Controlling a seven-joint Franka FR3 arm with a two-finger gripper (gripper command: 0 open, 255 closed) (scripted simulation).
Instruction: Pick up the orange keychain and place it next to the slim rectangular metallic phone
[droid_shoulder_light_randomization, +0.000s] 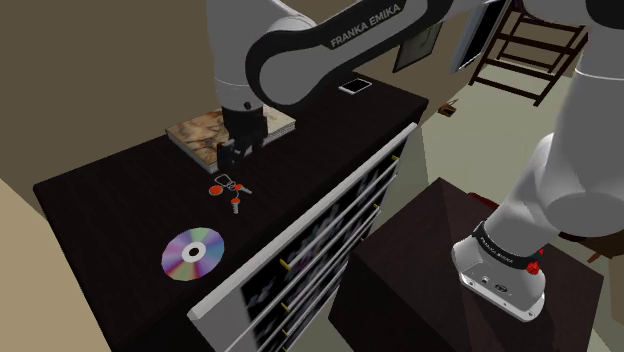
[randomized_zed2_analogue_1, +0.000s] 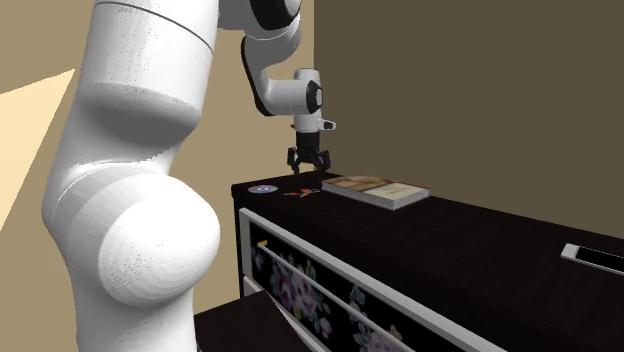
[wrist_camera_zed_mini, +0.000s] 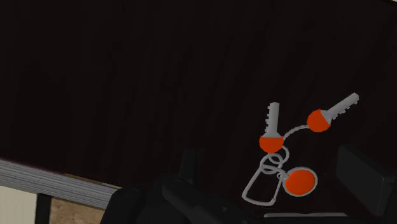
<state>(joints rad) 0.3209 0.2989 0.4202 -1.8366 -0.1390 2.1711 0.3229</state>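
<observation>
A long dark dresser (droid_shoulder_light_randomization: 110, 195) with flowered drawer fronts stands against a tan wall. The orange keychain (droid_shoulder_light_randomization: 228, 190) lies about midway along its top, between a book (droid_shoulder_light_randomization: 205, 135) by the back edge and a shiny disc (droid_shoulder_light_randomization: 192, 254) near the front edge, apart from both. The black gripper (droid_shoulder_light_randomization: 234, 155) hangs just above the keychain, its fingers (wrist_camera_zed_mini: 191, 162) spread wide to either side of the keys without touching them. The slim phone (droid_shoulder_light_randomization: 355, 87) rests well apart, at the far end corner.

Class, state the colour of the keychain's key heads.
Orange-red key heads, clearest in the wrist view.
</observation>
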